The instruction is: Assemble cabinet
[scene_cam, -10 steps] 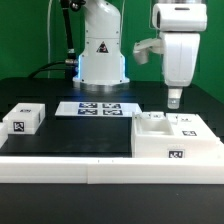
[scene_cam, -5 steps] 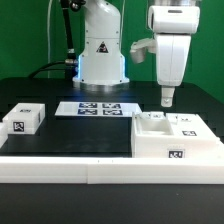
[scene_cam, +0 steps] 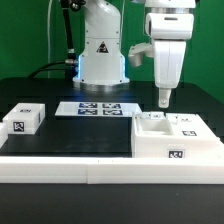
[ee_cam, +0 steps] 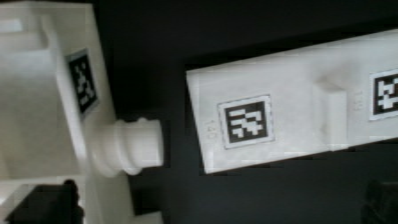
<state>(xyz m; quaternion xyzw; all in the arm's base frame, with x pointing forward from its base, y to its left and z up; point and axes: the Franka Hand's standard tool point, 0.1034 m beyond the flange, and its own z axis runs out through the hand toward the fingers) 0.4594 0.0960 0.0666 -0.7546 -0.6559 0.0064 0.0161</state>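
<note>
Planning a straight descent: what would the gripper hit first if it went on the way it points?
Probably the white cabinet box: the gripper points down above the middle of its rear edge. Depth is unclear; it could instead pass just behind it to the black table.

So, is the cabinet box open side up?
Yes, open side up: the cabinet box sits flat on the table, and the exterior view looks into its hollow top.

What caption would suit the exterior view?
Franka arm's gripper hovers near the white cabinet box, a small tagged block lying apart.
</note>
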